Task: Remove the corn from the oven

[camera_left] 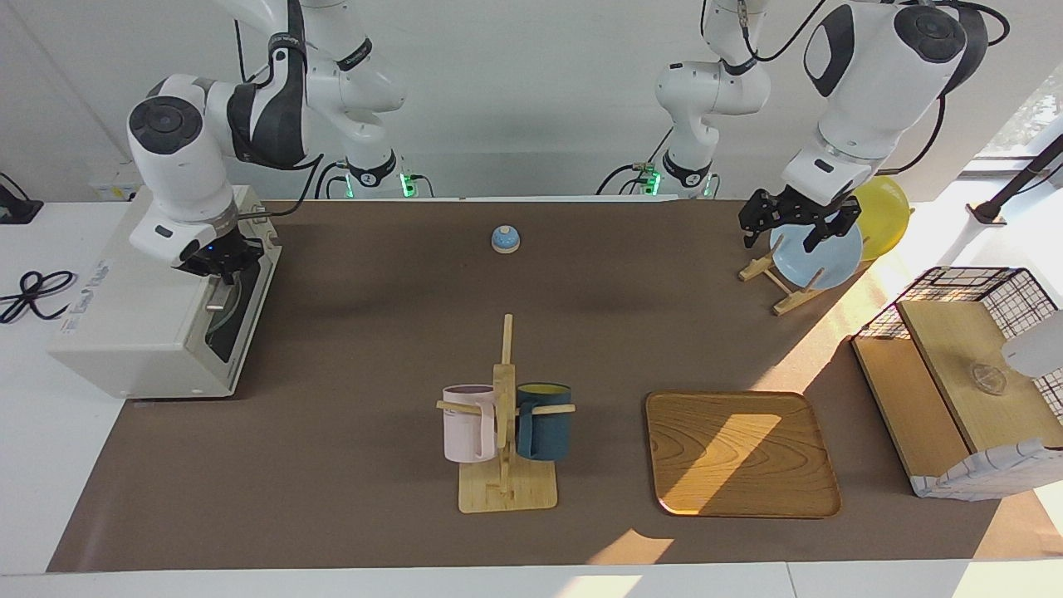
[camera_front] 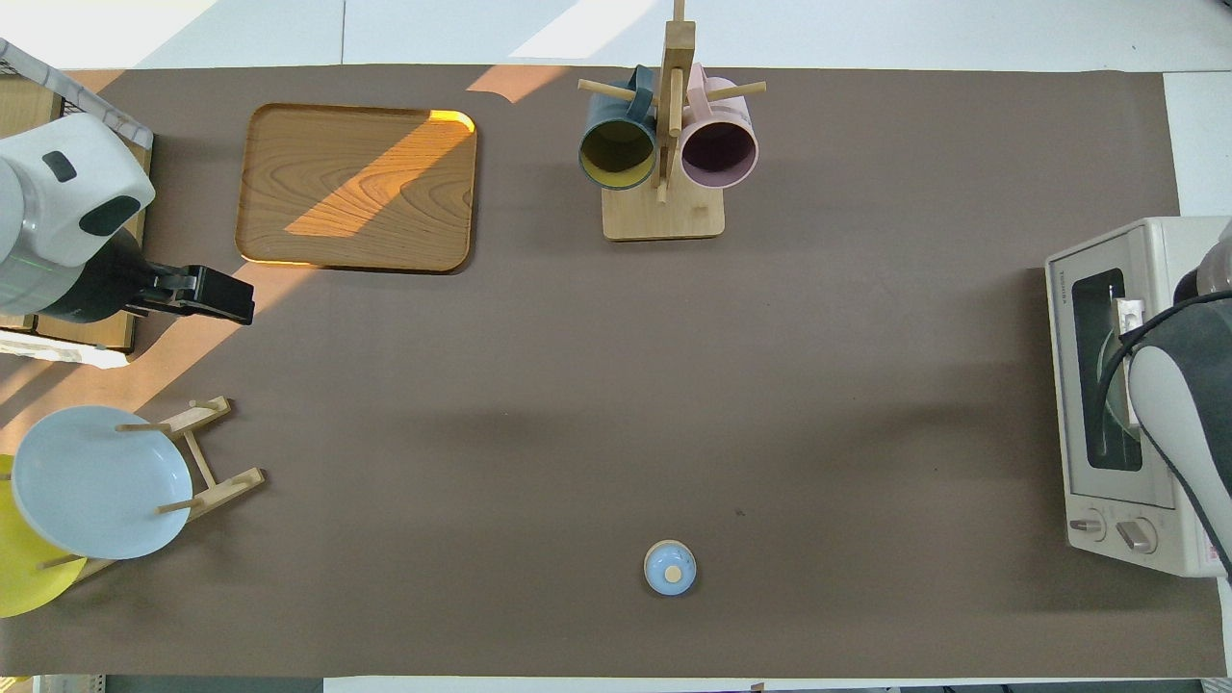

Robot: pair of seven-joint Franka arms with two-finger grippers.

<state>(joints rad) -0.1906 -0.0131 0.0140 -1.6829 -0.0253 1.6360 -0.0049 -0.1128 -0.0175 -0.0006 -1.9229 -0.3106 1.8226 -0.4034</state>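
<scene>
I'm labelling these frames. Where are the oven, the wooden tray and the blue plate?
oven [camera_left: 124, 320]: facing view, on its white top panel.
wooden tray [camera_left: 742, 453]: facing view, on the bare middle of its floor.
blue plate [camera_front: 91, 481]: overhead view, on the middle of its face.

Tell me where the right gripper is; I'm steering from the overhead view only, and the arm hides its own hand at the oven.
Observer: The right gripper is at the top edge of the oven's door, fingertips shut. Whether they hold anything I cannot tell.
Operator: Is the door down yet?
Observer: No, in the facing view it stands closed, and no corn shows through it.
Operator: And the left gripper?
Observer: The left gripper waits raised, open and empty, over the blue plate in its rack.
</scene>
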